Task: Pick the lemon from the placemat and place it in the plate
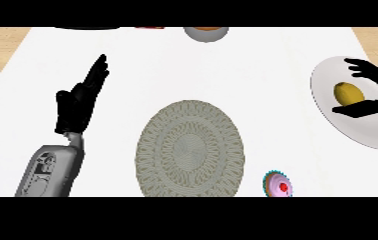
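A steep downward look at a white counter (pixel 221 64).

Much is cut off. At the right edge, only the black fingers and thumb of the right hand (pixel 359 109) show; its forearm is out of sight. The fingers sit above and the thumb below a yellow lemon (pixel 348 92), curled around it on two sides. Whether they actually touch the fruit is hard to make out. The lemon lies over a white plate (pixel 325 84), which the right edge crops so that only its left part shows.

Along the top edge, three things are clipped: a dark shape at the left, a small red item beside it, and a grey bowl (pixel 206 33) with something orange inside. None of these can be identified further.

One round, grey patterned placemat (pixel 190 149) lies in the centre, with nothing on it. One pink cupcake (pixel 280 185) with a red dot sits near the lower right, partly cropped.

The left hand (pixel 77 104) is at the left, fingers straight and held together, pointing upward, holding nothing, above its grey forearm.
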Tool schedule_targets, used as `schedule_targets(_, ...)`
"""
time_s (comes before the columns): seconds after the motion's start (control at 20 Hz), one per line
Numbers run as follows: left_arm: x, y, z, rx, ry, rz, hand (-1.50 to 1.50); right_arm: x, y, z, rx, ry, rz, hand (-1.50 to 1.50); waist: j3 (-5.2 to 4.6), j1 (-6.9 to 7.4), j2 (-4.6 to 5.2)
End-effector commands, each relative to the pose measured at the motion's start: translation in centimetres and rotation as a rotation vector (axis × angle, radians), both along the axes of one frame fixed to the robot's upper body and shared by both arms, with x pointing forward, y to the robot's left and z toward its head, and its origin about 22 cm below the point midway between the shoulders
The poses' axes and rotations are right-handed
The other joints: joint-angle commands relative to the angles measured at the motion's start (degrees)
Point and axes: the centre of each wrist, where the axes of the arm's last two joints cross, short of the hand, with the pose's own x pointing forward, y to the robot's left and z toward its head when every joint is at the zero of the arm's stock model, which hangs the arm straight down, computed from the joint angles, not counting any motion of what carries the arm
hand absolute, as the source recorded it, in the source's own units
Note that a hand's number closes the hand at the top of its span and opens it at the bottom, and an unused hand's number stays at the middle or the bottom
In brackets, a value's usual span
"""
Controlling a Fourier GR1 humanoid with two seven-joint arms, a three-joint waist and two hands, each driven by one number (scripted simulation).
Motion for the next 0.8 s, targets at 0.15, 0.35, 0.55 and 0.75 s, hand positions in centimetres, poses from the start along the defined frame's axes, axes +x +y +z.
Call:
schedule_targets(0.15,-0.6,0.5,-0.5,0.005,0.002,-0.007,0.0,0.1,-1.6,2.0,0.302,-0.198,-0.065,-1.5,-0.01,-0.47,-0.18)
schedule_targets(0.35,-1.4,0.2,0.1,-0.016,0.013,0.016,0.0,-2.9,-6.0,3.4,0.396,-0.27,-0.2,-1.5,-0.03,-1.06,-0.59)
schedule_targets(0.55,0.0,0.1,1.0,0.0,0.006,0.009,0.0,-7.2,-10.5,4.7,0.446,-0.313,-0.31,-1.5,0.07,-1.11,-0.13)
schedule_targets(0.75,-0.8,0.3,-0.1,0.005,0.001,0.019,0.0,-11.4,-14.1,6.3,0.447,-0.34,-0.35,-1.5,0.17,-0.54,0.08)
